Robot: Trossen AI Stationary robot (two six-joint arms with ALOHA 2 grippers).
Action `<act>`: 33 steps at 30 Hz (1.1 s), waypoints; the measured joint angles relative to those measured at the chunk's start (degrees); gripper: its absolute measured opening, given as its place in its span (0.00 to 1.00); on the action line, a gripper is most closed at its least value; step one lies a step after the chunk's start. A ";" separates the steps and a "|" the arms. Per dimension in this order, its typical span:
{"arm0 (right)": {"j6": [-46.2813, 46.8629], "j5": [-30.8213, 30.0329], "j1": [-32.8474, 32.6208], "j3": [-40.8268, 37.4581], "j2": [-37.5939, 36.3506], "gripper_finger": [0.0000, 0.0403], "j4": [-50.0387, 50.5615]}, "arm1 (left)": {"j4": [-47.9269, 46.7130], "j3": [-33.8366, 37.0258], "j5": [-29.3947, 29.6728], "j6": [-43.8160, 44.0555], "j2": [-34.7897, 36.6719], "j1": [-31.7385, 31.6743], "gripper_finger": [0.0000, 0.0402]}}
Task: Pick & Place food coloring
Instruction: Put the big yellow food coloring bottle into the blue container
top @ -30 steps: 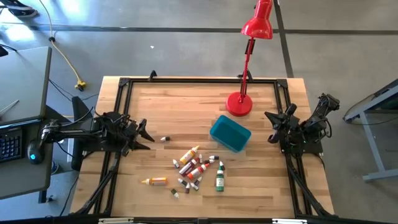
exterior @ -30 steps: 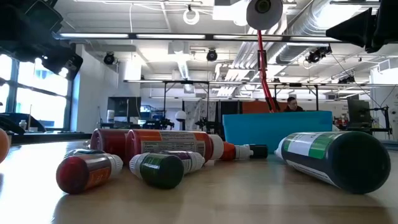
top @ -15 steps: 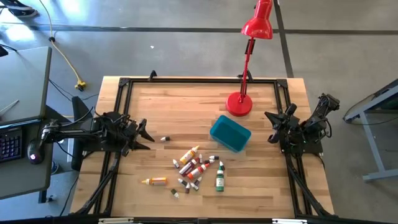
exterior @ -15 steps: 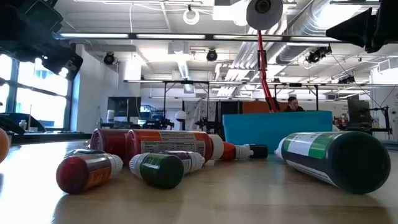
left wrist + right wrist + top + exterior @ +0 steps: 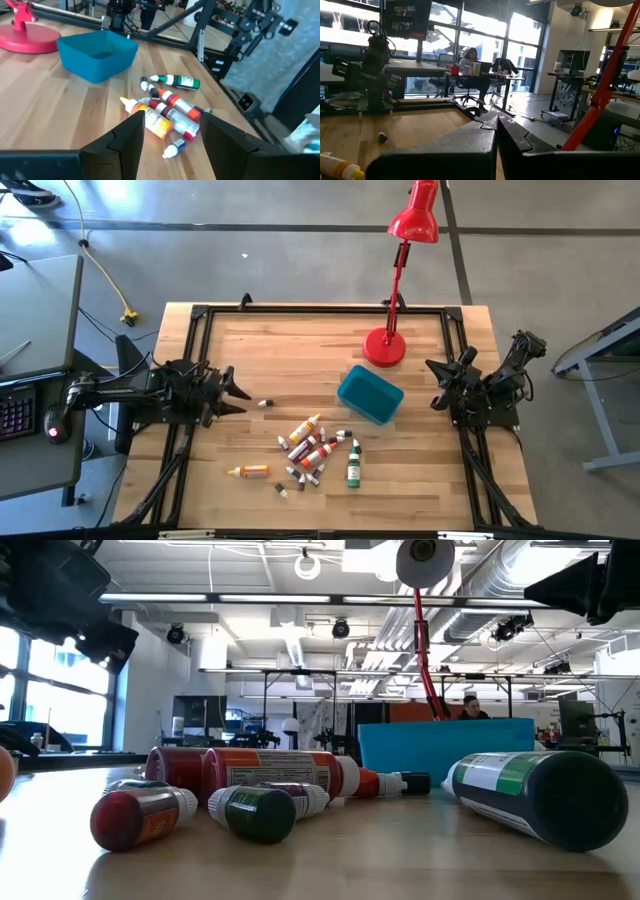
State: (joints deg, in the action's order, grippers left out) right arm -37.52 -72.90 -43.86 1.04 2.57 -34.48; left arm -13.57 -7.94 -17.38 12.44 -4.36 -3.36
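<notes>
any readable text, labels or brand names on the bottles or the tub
No text can be read.
Food coloring bottles: they carry labels, seen closest on the big green bottle in the low view, but the print is too blurred to read.
Teal tub: no markings visible.
Red lamp: no markings visible.

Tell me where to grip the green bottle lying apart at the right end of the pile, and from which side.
Grip the green bottle across the middle of its round body, coming straight down from above. It lies flat on the table, cap pointing toward the teal tub, with bare wood on its right side, so fingers likely fit either side. The open left gripper is the nearer one working.
</notes>
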 joint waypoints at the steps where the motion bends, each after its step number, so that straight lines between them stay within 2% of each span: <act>1: 0.00 0.02 -0.02 0.00 -0.01 0.00 0.00 | 0.01 0.00 0.02 0.16 0.00 0.00 0.47; 20: 0.00 0.00 -0.02 0.00 -0.02 0.00 0.00 | 0.11 0.00 2.40 1.36 0.00 0.00 0.47; 27: 0.02 0.00 -0.02 0.00 -0.02 0.00 0.00 | 0.12 0.00 12.66 2.37 0.00 0.00 0.47; 33: 0.00 0.00 0.00 0.00 -0.01 0.00 0.00 | 0.31 0.00 17.02 5.93 -0.02 0.00 0.47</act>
State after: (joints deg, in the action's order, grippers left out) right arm -37.52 -72.90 -43.86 1.04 2.56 -34.48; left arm -13.26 -7.94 -0.37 18.37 -4.38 -3.36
